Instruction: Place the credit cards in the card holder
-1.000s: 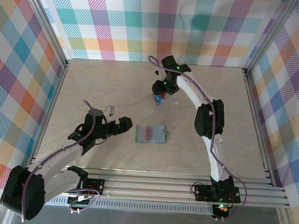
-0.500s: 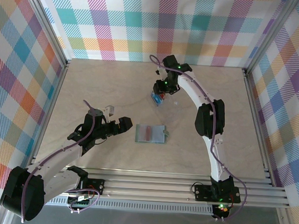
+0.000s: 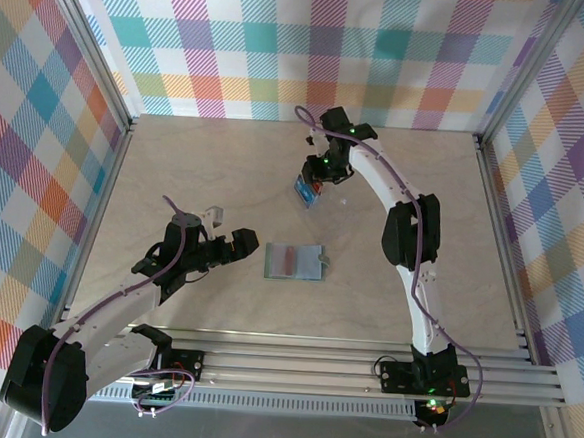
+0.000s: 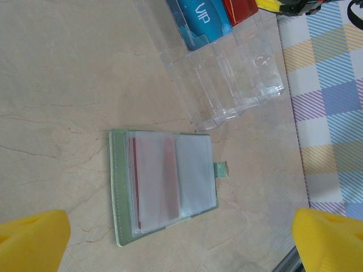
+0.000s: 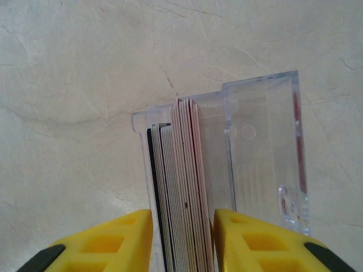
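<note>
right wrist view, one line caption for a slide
Right pincer straddling the stack of credit cards standing on edge in a clear tray on the table.

The table (image 4: 68,85) has a smooth, matt, pale stone-look top with thin veins, and the tray (image 4: 238,85) on it is clear, glossy hard plastic. The credit cards (image 4: 201,17) are shiny plastic. The card holder (image 4: 117,187) is a soft, matt grey-green material with cloudy, translucent plastic pockets.
</note>
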